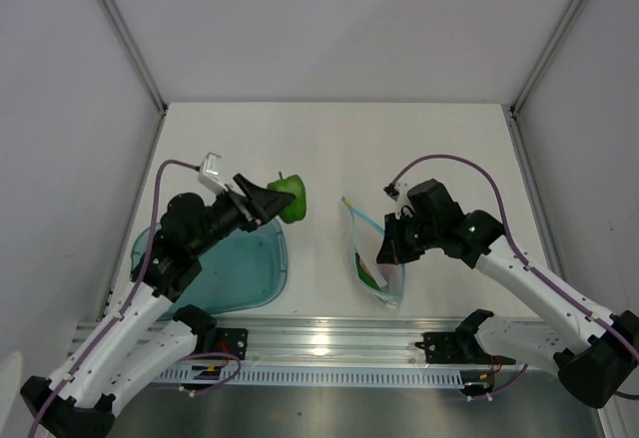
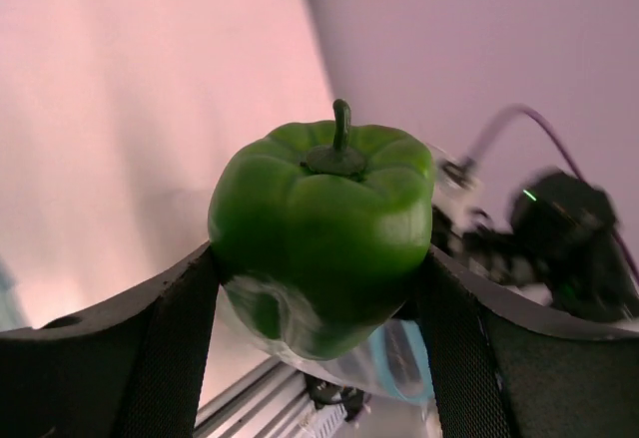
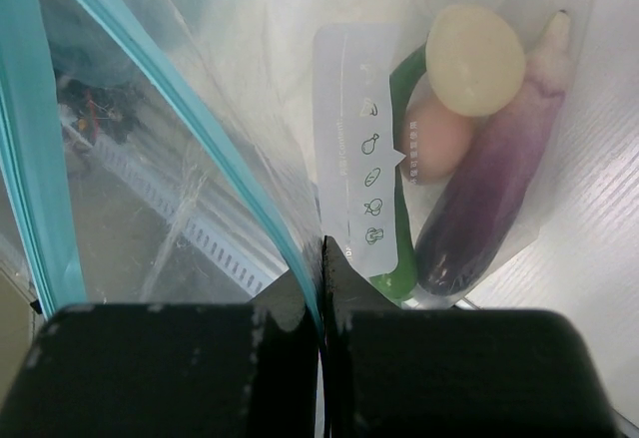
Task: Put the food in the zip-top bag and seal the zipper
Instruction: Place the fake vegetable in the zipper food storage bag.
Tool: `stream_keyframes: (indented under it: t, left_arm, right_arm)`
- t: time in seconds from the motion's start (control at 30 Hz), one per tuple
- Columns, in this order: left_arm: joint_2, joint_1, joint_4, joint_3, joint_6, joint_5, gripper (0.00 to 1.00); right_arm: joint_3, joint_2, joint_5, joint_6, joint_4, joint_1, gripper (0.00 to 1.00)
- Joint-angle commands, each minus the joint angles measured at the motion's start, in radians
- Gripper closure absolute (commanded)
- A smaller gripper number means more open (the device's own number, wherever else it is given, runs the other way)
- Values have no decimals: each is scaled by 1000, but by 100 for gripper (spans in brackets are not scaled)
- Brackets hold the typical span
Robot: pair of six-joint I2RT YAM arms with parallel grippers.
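Top external view shows us the left gripper clenched on a green pepper, lifted off the table toward the far-left part, just beyond the teal tray that sits at the near-left corner. We judge the pepper is carried high so it can cross to the zip-top bag, which lies right of centre near the near edge.

The right gripper is pinched shut on the bag's mouth edge; in its wrist view the jaws meet on the zipper strip itself. We think this grip holds one lip up so the mouth gapes toward the pepper.

The bag is thin, clear and wrinkled, with a white label panel. Inside lie a glossy purple eggplant, a pale yellow disc, a pinkish-orange piece and a long green vegetable, bunched at the closed end. The pepper looks smooth, lobed, hard plastic with a short stem; its bulk may snag the floppy opening
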Motion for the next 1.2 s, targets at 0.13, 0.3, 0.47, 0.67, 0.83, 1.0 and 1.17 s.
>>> stream_keyframes:
  t: [0.13, 0.3, 0.47, 0.67, 0.83, 1.0, 1.17]
  left_arm:
    - [135, -180, 513, 39, 163, 253, 100]
    - [238, -270, 615, 63, 199, 287, 99]
    - [312, -325, 695, 92, 206, 310, 99]
    - [430, -375, 782, 115, 196, 342, 99]
    - [506, -387, 799, 128, 179, 346, 100]
    - [531, -399, 788, 125, 189, 335, 99]
    - [542, -416, 713, 131, 240, 303, 99]
  right_arm:
    - [37, -20, 32, 24, 19, -2, 100]
    - [40, -28, 39, 31, 22, 0, 100]
    - [37, -31, 49, 29, 14, 0, 100]
    - [35, -46, 55, 32, 5, 0, 100]
    - [31, -58, 61, 34, 6, -2, 100]
    - [32, -61, 59, 32, 3, -2, 100]
    - [38, -68, 75, 32, 0, -3, 100]
